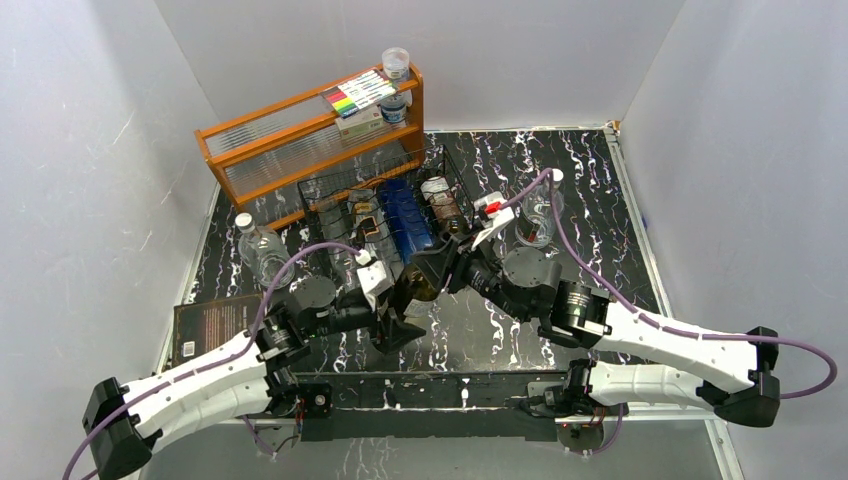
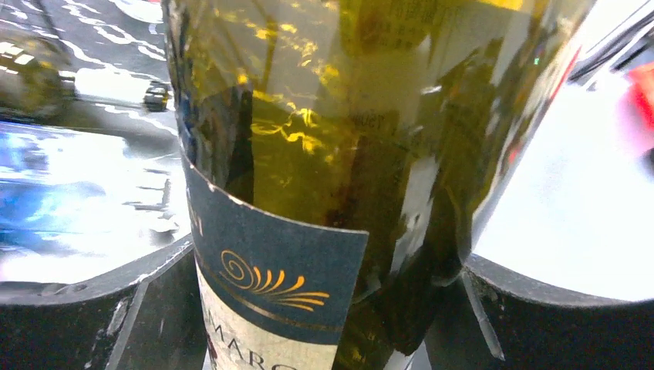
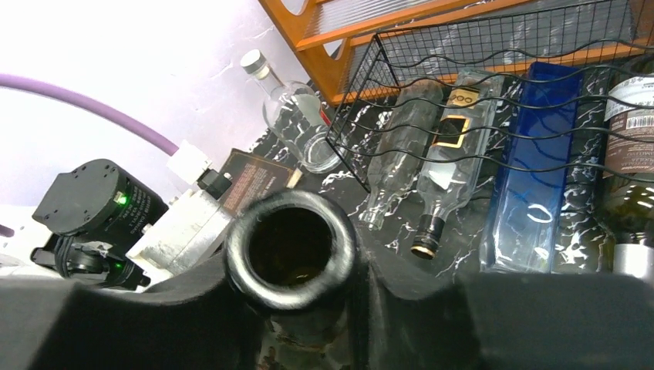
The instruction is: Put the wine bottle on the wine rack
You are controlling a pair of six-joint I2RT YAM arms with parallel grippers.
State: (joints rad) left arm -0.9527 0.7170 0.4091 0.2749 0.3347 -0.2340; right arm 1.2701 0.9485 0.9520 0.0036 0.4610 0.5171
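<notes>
Just before the front edge of the low black wire rack, the green glass wine bottle was held over bare marbled tabletop, right claw opening around its neck, left claw straddling its body, contact unclear.

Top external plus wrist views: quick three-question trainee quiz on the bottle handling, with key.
1. True or false: the wine bottle already lies in the wine rack.
2. The right gripper is opening around the bottle's: A base, B neck, C label.
3. What colour is the wooden shelf behind the rack?
Key: 1 false; 2 B; 3 orange.
</notes>
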